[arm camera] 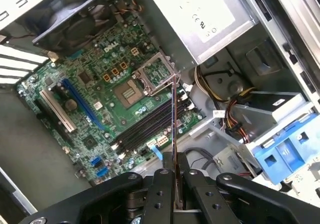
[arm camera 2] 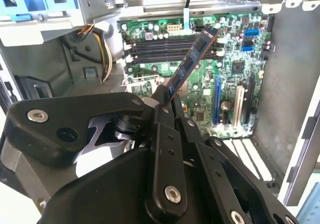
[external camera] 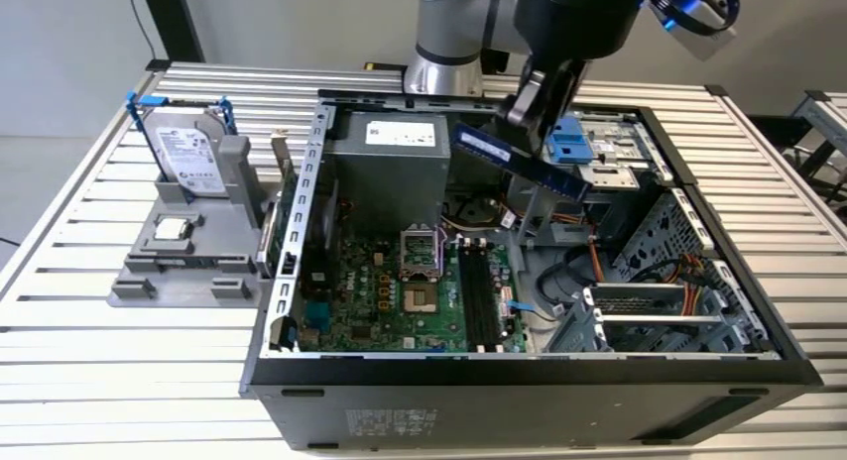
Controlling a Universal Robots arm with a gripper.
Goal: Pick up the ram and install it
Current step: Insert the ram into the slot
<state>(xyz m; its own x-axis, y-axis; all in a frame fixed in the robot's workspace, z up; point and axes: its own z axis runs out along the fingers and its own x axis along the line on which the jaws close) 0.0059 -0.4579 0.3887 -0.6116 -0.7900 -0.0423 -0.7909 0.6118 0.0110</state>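
Note:
My gripper (external camera: 519,123) is shut on the ram (external camera: 521,161), a long narrow stick held tilted in the air above the open computer case. In the second wrist view the ram (arm camera 2: 192,64) sticks out from my gripper (arm camera 2: 162,98) toward the motherboard (arm camera 2: 235,79). In the first wrist view the ram (arm camera: 173,116) appears edge-on, rising from my gripper (arm camera: 175,165). The black memory slots (external camera: 479,301) lie below on the green motherboard (external camera: 384,301), and the ram is well apart from them. The slots (arm camera 2: 170,48) (arm camera: 147,126) show in both wrist views.
The case's metal walls (external camera: 298,212) ring the motherboard. A grey power supply (external camera: 391,163) and a blue drive cage (external camera: 569,143) stand at the back, with loose cables (external camera: 569,272) beside the slots. On the exterior view's left, a grey holder (external camera: 198,267) carries a hard drive (external camera: 192,158) and a small square chip (external camera: 173,229).

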